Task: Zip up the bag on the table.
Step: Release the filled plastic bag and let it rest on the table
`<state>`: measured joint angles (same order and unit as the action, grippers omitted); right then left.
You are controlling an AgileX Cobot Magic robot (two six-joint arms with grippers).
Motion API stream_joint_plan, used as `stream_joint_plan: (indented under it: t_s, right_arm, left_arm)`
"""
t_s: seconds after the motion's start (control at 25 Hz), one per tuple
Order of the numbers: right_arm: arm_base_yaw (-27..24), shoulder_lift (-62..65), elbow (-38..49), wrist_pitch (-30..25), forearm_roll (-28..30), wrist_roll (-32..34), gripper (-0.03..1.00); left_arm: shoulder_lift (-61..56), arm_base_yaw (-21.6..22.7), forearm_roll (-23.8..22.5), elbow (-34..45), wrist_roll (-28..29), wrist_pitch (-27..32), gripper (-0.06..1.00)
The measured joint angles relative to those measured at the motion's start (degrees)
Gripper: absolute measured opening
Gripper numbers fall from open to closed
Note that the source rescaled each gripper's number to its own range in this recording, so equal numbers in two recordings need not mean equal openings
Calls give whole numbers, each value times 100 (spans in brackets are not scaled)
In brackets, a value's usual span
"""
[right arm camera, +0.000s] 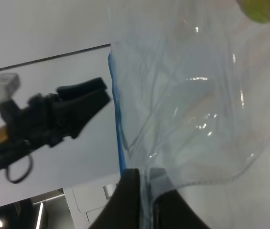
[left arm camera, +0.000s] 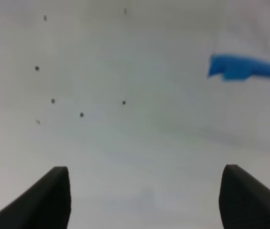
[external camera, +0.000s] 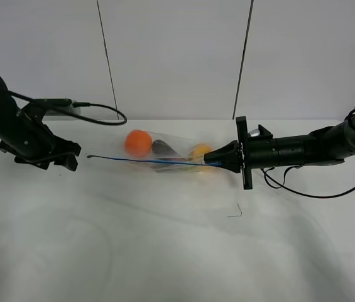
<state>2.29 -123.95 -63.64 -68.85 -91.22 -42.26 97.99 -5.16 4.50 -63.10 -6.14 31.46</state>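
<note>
Pale wall panels (external camera: 177,56) split by dark seams (external camera: 106,56).

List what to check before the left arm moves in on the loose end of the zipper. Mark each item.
1. Right gripper shut on the bag at its zipper strip: ok.
2. Left gripper open: ok.
3. Strip's loose end between the left fingers: not ok. It lies ahead of them and off to one side, untouched.
4. Strip running in a fairly straight line from the right gripper towards the left one: ok.
5. Zipper closed along its length: cannot tell.
6. Bag resting on the table: ok.
</note>
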Motion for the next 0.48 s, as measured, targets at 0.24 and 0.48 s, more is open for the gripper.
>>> stream_joint_plan:
  t_s: [0.24,0.48]
  right_arm:
    - [0,0,0,0,0,0,0]
    - [0,0,0,0,0,0,0]
  left_arm:
    - [-20,0,-21,-729,167,1052,99]
    - [-26,0,-108,-917,351,1917,100]
